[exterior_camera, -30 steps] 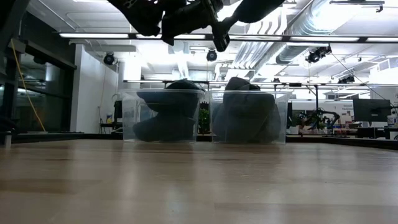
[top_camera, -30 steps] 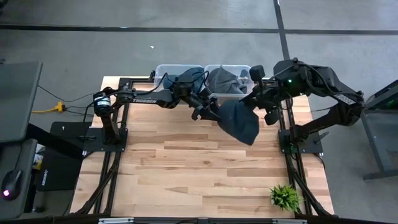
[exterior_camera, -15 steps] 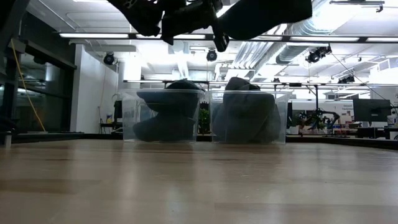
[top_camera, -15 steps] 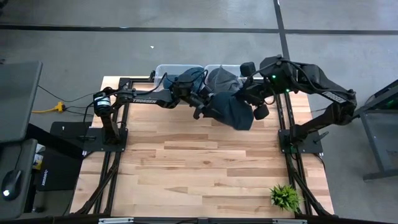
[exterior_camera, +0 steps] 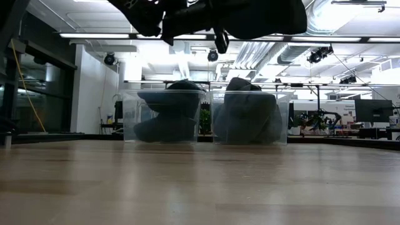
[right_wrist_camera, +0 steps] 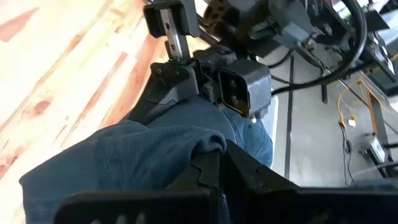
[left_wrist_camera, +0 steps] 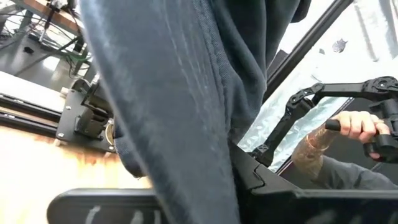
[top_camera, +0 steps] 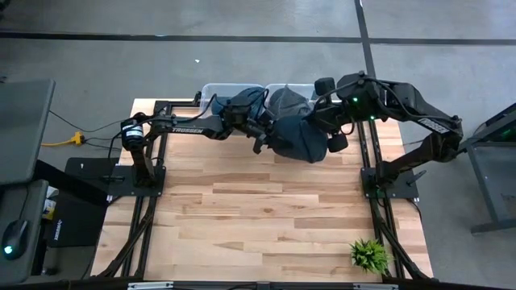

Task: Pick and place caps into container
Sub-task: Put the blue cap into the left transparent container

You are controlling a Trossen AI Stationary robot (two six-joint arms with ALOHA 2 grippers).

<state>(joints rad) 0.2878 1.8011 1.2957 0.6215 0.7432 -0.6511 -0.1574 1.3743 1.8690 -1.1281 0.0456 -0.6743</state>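
Cap [top_camera: 300,138], slate grey, hangs in air between both grippers, just in front of two clear bins [top_camera: 266,95] at table's [top_camera: 242,209] far edge. Right gripper [top_camera: 316,133] clamped on cap. Left gripper [top_camera: 264,138] closed on cap's other edge. Bins [exterior_camera: 250,119] already hold other caps [exterior_camera: 167,112].

In the left wrist view the cap [left_wrist_camera: 174,106] fills the middle of the frame, with that arm's jaws showing along the bottom on both sides of it. The low view cuts off both arms at its top edge.
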